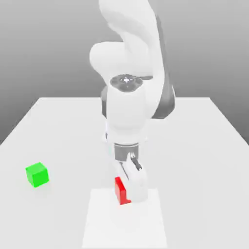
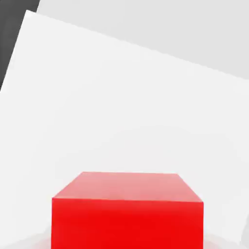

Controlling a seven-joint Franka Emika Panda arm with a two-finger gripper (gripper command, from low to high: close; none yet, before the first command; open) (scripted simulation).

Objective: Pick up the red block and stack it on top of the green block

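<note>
The red block (image 1: pixel 119 189) is held above a lighter white patch (image 1: pixel 99 221) near the table's front in the exterior view. My gripper (image 1: pixel 127 192) reaches straight down from the arm and is shut on the block, with a white finger covering the block's right part. In the hand view the red block (image 2: pixel 127 214) looms close, held above the white surface. The green block (image 1: pixel 37 174) stands alone on the table, well off to the exterior view's left of the gripper and slightly farther back.
The white table (image 1: pixel 194 146) stretches wide around the arm, with its edges visible at the back and sides. In the hand view a dark strip (image 2: pixel 12 29) lies beyond the table's edge.
</note>
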